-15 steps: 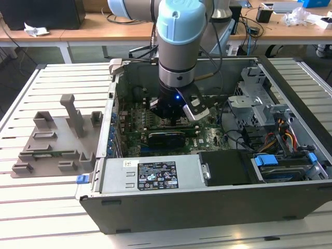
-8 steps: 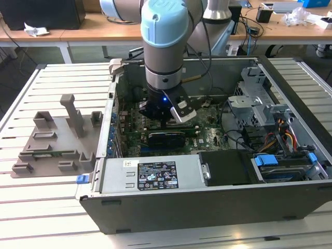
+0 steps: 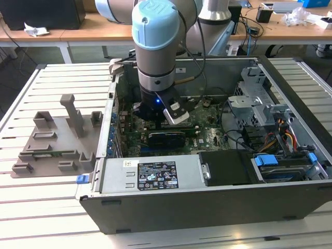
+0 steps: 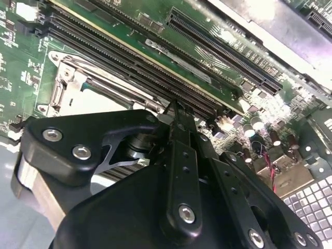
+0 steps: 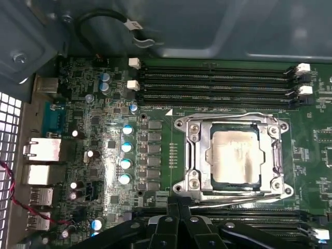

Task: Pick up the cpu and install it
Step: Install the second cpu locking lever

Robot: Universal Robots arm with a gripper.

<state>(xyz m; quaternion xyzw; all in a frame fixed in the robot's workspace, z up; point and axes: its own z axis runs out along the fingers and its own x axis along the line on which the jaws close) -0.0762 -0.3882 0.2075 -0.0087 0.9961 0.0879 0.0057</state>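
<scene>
The cpu (image 5: 233, 155), a silver square chip with a smeared top, lies flat in the socket frame (image 5: 191, 155) on the green motherboard, with the metal bracket around it. In both wrist views my gripper (image 5: 179, 205) (image 4: 173, 106) is shut with nothing between its fingers. Its tips hover just off the edge of the socket, over the memory slots beside it. In the exterior view the arm (image 3: 155, 78) reaches straight down into the open computer case (image 3: 207, 207).
Long memory slots (image 5: 218, 83) flank the socket on two sides. A grey fixture tray (image 3: 52, 140) with upright blocks sits on the slatted table at the exterior view's left. Case walls, a drive cage (image 3: 259, 104) and cables (image 3: 285, 137) crowd the space around the arm.
</scene>
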